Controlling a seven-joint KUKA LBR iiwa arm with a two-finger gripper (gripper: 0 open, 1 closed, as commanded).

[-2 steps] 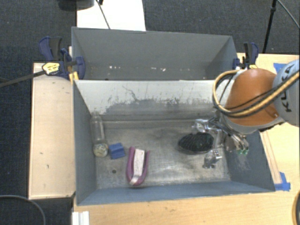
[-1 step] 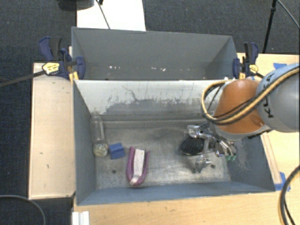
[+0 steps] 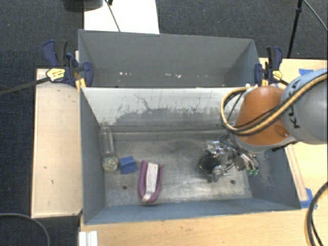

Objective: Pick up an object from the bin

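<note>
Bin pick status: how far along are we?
Done: gripper is down near the bin floor, right side, beside a small black thing. In hand: a grip on it cannot be confirmed. Left: securing it and lifting it out. The purple-and-white thing, blue block and clear tube lie apart at the left.

Robot lab: arm (image 3: pixel 313 111) over metal bin (image 3: pixel 169 55)

Four loose things counted in the bin (image 3: pixel 95 119): one clear tube-like item (image 3: pixel 107 146) at the left wall, one small blue block (image 3: pixel 127 164) beside it, one purple-and-white oblong item (image 3: pixel 149 181) near the front wall, one dark object (image 3: pixel 207 163) right of centre.
</note>
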